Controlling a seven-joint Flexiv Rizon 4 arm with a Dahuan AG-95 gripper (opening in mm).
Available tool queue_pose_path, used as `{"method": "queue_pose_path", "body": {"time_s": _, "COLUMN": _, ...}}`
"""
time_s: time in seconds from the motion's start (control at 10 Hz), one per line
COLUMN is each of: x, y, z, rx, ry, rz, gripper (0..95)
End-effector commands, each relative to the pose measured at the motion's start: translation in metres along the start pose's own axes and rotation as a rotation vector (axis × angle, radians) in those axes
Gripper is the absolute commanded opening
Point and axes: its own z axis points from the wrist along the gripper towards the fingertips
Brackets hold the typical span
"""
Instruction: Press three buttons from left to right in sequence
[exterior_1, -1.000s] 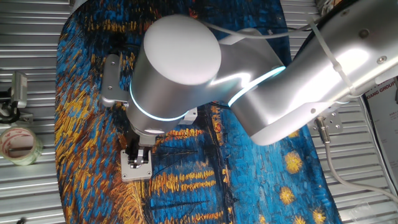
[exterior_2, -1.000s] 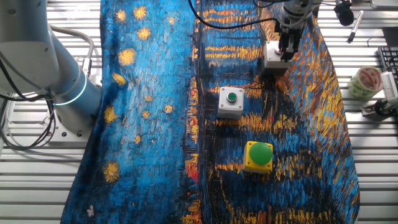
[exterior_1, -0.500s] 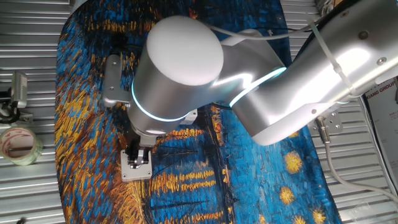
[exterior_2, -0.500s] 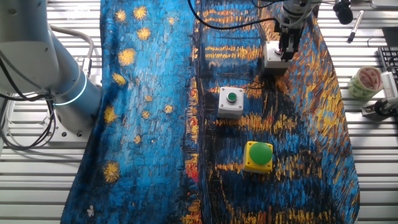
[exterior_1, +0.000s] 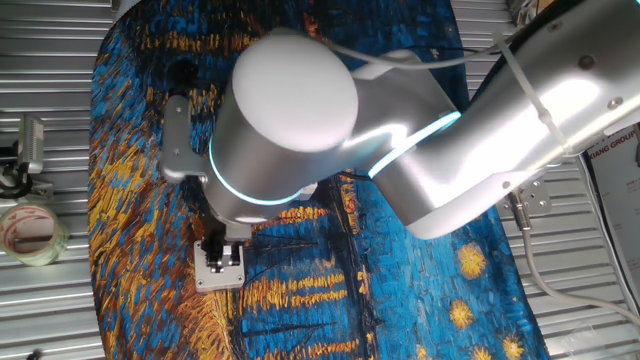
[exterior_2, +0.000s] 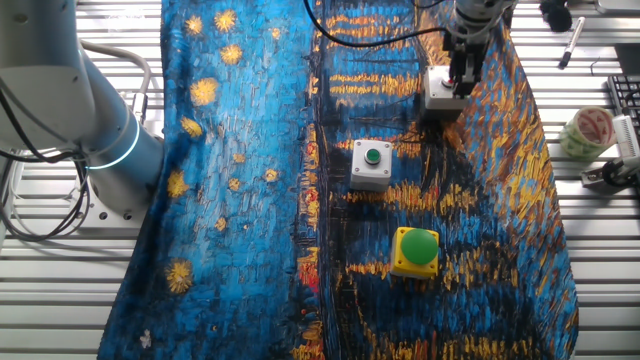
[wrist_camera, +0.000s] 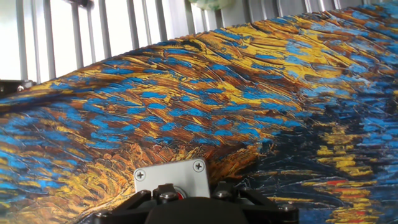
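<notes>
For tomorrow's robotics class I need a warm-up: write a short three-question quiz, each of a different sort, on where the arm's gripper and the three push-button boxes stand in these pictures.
1. True or false: the two-finger gripper is over the grey-white box with the red button.
2. Multiple choice: on the painted cloth, which box lies between the other two?
A. the yellow box with the big green dome
B. the grey-white box with the small green button
C. the roll of tape
3. Fill in: the roll of tape lies on the ribbed metal table, ____ the cloth.

Key: 1 true; 2 B; 3 off (beside).
</notes>
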Motion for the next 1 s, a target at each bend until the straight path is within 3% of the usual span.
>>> {"method": "queue_pose_path", "body": {"time_s": 0.1, "x": 0.0014, "y": -0.0011, "z": -0.0017, "rx": -0.003, "ry": 0.006, "rz": -0.056, "gripper": 38.0}}
{"method": "queue_pose_path", "body": {"time_s": 1.0, "x": 0.0015, "y": -0.0012, "z": -0.0016, "rx": -0.001, "ry": 0.012, "rz": -0.055, "gripper": 38.0}}
